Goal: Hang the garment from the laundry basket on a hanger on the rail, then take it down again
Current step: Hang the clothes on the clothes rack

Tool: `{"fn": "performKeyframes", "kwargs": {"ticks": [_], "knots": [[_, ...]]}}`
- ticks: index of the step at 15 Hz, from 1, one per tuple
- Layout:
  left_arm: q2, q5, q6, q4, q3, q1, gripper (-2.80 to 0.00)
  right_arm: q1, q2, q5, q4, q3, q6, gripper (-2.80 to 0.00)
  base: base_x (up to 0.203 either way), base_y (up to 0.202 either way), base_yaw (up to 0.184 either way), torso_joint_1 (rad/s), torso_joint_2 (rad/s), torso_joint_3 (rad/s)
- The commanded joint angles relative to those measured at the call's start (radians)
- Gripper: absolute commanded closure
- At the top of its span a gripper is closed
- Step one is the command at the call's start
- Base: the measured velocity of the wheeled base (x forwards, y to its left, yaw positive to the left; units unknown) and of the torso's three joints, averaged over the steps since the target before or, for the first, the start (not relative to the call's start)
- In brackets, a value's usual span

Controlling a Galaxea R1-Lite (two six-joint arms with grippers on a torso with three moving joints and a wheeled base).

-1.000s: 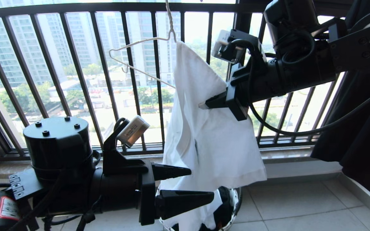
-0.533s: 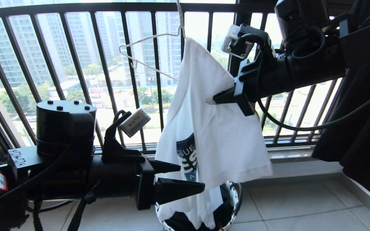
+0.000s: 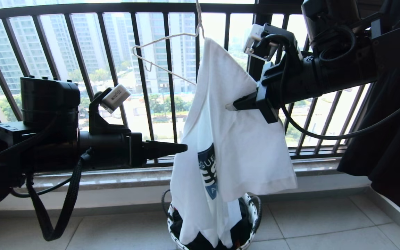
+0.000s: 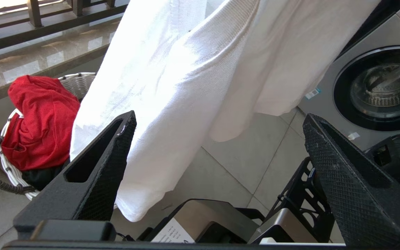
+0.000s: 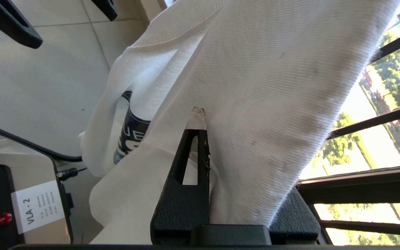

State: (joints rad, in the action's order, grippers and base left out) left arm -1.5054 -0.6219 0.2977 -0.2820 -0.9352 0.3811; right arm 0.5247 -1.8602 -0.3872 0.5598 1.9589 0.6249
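Observation:
The garment [image 3: 234,139], a white T-shirt with a dark blue print, hangs off one side of the thin wire hanger [image 3: 167,39]. The hanger's other arm is bare, and its hook runs up out of the head view. The rail is out of view. My right gripper [image 3: 233,105] is shut on a fold of the garment [image 5: 255,86] at mid-height, with one finger [image 5: 196,146] showing and the other under the cloth. My left gripper [image 3: 183,147] is open beside the shirt's left edge, its fingers [image 4: 116,146] spread wide with nothing in them. The shirt's hem reaches the laundry basket [image 3: 253,211].
The dark barred balcony railing [image 3: 92,69] stands right behind the hanger. A black garment [image 3: 394,139] hangs at the right. The basket [image 4: 76,81] holds red cloth [image 4: 36,118]. A washing machine [image 4: 377,86] stands beyond the shirt, across tiled floor [image 3: 325,215].
My left arm has risen and rolled, so its open fingers now line up edge-on near the shirt's middle. The shirt turned, showing its print, and drifted slightly right with the hanger and right gripper.

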Motion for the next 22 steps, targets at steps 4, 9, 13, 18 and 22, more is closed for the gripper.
{"fn": "performKeyframes", "kwargs": {"ticks": [4, 9, 13, 18, 22], "knots": [[-0.071, 0.024, 0.095, 0.054, -0.106, -0.055, -2.8, 0.008, 0.01, -0.002, 0.008, -0.008, 0.004, 0.0, 0.0, 0.0, 0.0, 0.0, 0.0, 0.0], [-0.154, 0.083, 0.21, 0.045, -0.171, -0.07, -2.8, 0.044, 0.01, -0.002, 0.011, -0.018, 0.006, 0.0, 0.0, 0.0, 0.0, 0.0, 0.0, 0.0], [-0.19, 0.092, 0.256, 0.009, -0.18, -0.071, -2.8, 0.07, 0.019, -0.002, 0.011, -0.036, 0.005, 0.0, 0.0, 0.0, 0.0, 0.0, 0.0, 0.0], [-0.205, 0.093, 0.225, 0.08, -0.183, -0.02, -2.8, 0.094, 0.015, -0.001, 0.009, -0.043, 0.006, 0.0, 0.0, 0.0, 0.0, 0.0, 0.0, 0.0], [-0.202, 0.093, -0.003, 0.342, -0.218, -0.005, -2.8, 0.074, 0.003, 0.008, 0.008, -0.034, 0.006, 0.0, 0.0, 0.0, 0.0, 0.0, 0.0, 0.0]]}}
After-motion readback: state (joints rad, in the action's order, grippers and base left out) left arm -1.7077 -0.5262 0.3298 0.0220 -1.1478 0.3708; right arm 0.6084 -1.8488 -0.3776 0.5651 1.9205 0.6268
